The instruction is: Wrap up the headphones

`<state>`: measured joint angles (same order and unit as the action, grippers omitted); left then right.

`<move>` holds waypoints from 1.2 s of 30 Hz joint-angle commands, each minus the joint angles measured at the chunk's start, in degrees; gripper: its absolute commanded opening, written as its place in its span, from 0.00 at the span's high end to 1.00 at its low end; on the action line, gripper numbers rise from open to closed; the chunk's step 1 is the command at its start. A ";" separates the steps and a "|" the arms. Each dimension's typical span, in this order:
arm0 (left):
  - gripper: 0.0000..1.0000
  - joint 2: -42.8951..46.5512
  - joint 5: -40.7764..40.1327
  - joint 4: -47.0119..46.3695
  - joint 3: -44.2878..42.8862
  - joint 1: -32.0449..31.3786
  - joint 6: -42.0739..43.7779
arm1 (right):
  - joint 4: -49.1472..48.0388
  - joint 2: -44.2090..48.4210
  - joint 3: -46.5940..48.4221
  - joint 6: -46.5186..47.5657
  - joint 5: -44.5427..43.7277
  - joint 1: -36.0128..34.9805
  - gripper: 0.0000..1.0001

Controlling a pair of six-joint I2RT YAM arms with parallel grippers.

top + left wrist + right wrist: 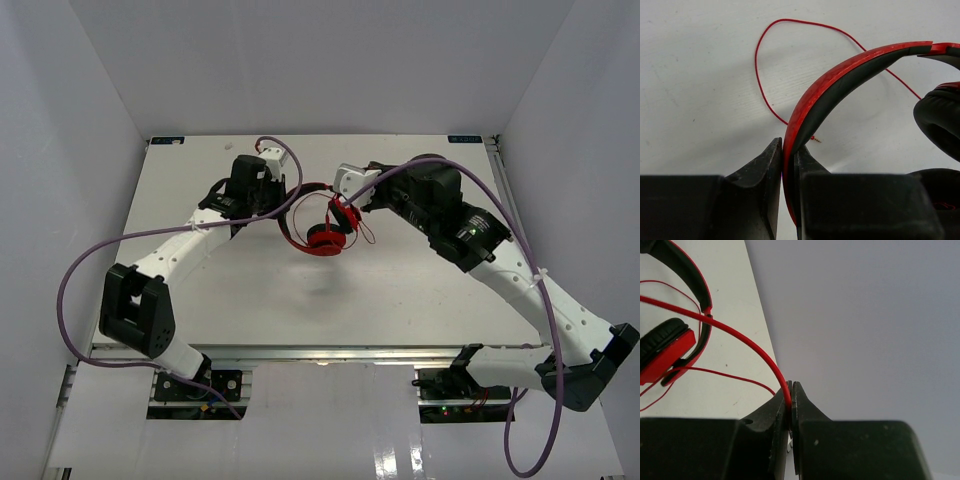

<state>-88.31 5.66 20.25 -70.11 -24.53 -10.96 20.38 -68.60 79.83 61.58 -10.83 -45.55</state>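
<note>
**Top external view.** The headphones [325, 239] sat near the middle of the white table [400, 290], between the two arms. One round red ear cup [323, 241] was low, and the headband [291, 229] arched up and left from it. The left gripper [281, 197] was at the headband's upper left end. The right gripper [345, 203] was just above the ear cup, with loops of thin red cord [368, 232] hanging beside it. A purple cable [75, 262] trailed from the left arm. The jaw state of both grippers could not be told from this view.

**Left wrist view.** The left gripper [788, 150] was clamped on the headband [840, 70], its red outer strip and black lining pinched between the fingertips. The cord [759, 75] lay in a loose loop on the table [700, 75] behind, its small plug [815, 139] resting near the fingertips. A black-padded ear cup [940, 120] showed at the right edge.

**Right wrist view.** The right gripper [791, 392] was closed on the cord [740, 336], which rose from the fingertips in a curve toward the upper left. The ear cup [665, 352] and the headband [687, 265] were at the left, over the table [730, 290]. A grey wall [865, 315] filled the rest.
</note>
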 commanded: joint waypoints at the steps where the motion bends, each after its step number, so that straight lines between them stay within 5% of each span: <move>1: 1.00 9.06 8.49 -6.02 2.08 -0.35 5.69 | -2.06 -0.65 0.71 -2.25 3.88 4.17 0.92; 8: 1.00 13.47 16.71 -6.54 6.09 -0.59 8.01 | -5.84 -2.13 -0.35 -6.05 5.55 8.50 0.92; 13: 1.00 16.20 14.45 -6.23 8.15 -0.78 9.99 | -6.36 -1.44 2.04 -9.11 8.15 10.96 0.92; 19: 1.00 15.32 0.35 -4.44 8.59 -0.79 13.51 | 8.70 -0.13 12.11 -14.09 34.15 12.33 0.92; 25: 1.00 14.30 -8.45 -5.74 7.36 -0.79 8.98 | 14.13 0.04 11.53 -15.37 48.33 12.50 0.92; 30: 1.00 13.39 -8.81 -5.36 4.91 -0.79 7.61 | 10.15 1.16 6.27 -17.27 41.54 12.27 0.92; 36: 1.00 12.37 -24.96 -3.72 4.28 -0.70 8.07 | 8.45 3.99 6.47 -16.57 29.48 12.42 0.92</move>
<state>-76.88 -7.27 17.87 -62.85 -25.39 -1.15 31.70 -67.81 84.88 45.89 25.70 -33.17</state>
